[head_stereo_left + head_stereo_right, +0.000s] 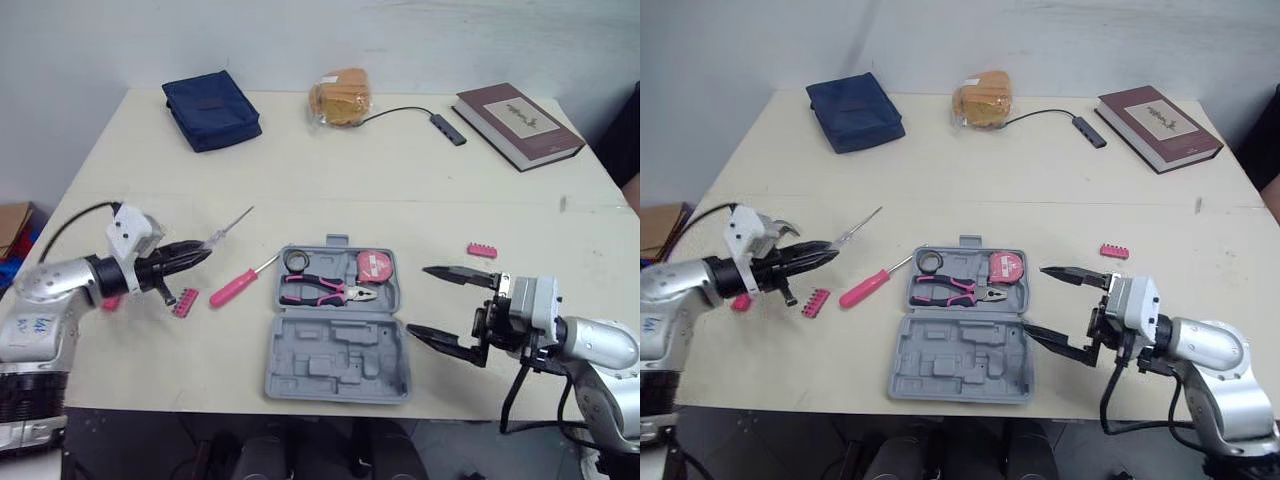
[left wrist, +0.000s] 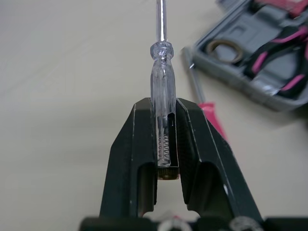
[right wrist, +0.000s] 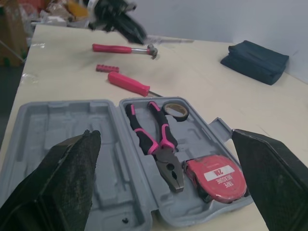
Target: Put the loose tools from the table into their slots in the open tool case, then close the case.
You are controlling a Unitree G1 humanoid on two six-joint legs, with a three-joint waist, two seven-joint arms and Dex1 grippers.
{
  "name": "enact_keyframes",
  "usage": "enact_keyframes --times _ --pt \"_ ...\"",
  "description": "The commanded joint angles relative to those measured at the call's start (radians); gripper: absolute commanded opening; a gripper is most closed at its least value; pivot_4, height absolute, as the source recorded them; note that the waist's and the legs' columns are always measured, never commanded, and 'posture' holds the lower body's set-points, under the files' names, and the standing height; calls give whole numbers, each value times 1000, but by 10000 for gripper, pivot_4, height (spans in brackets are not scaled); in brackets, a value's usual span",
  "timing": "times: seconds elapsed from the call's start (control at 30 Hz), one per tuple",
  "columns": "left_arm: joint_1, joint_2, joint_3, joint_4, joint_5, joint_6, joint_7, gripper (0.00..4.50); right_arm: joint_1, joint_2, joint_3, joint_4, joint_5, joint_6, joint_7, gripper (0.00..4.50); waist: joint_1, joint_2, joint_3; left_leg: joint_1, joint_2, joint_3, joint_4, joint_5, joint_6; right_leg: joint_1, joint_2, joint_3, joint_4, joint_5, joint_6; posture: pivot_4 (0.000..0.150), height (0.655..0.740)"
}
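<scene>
Grey tool case (image 1: 335, 360) lies open and flat at the front centre of the table (image 1: 400, 190). Far half holds the pink-and-black pliers (image 1: 325, 291), a black tape roll (image 1: 296, 261) and a red tape measure (image 1: 375, 265); near half shows bare moulded recesses.

Pink-handled screwdriver (image 1: 238, 285) lies loose on the table just left of the case, tip toward it. Pink bit strip (image 1: 184, 303) sits further left, beside the left arm; a second pink bit strip (image 1: 481, 250) lies right of the case. Pink-handled hammer (image 3: 125, 48) lies on the table by the left arm.

Left gripper (image 1: 203, 253) is left of the case, above the table, fingers clamped on the clear handle of a slim screwdriver (image 2: 162, 82), shaft pointing away from the wrist.

Right gripper (image 1: 417, 299) is just beside the case's right edge, fingers spread wide, holding nothing.

Far side of the table: blue pouch (image 1: 211, 110), wrapped bread (image 1: 340, 97), cable with a hub (image 1: 445, 128), dark red book (image 1: 518, 124).
</scene>
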Motion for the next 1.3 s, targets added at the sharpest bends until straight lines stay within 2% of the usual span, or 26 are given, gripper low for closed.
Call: enact_keyframes --times 0.03,0.13,0.2,0.33,0.47,0.77,1.3 --pt "-4 10 -82 -179 -56 46 -67 322 24 -27 -30 -4 8 -28 39 45000 1 0 0 0 0 0 0 0 0 0 0 0 0 0 0 1500 7400" --pt "-14 18 -196 -285 -19 90 -76 322 46 -42 -33 3 8 -33 58 45000 2 0 0 -1 0 0 0 0 0 0 2 0 0 0 0 1500 7400" --pt "-48 -10 -295 -337 40 135 -23 322 52 -44 -33 10 4 -34 63 45000 4 0 0 -1 0 0 0 0 0 0 2 0 0 0 0 1500 7400" --pt "-106 -70 -393 -402 73 254 71 322 54 -44 -28 21 -4 -42 65 45000 4 0 0 0 0 1 1 0 1 0 3 1 -2 0 0 1500 7400" --pt "-171 -12 -590 -430 252 260 48 322 53 -39 -19 34 -27 -62 65 45000 4 0 0 0 0 1 1 0 1 0 4 1 -1 0 0 1500 7400" --pt "-206 29 -655 -432 325 266 -9 322 46 -35 -14 51 -50 -87 51 45000 10 -1 0 -1 1 1 5 0 1 0 4 1 -2 0 0 1500 7400" --pt "-224 -41 -694 -369 415 225 -7 322 50 -28 2 40 -64 -94 26 45000 24 -1 0 -3 2 1 14 -3 4 2 4 1 -1 0 0 1500 7400"
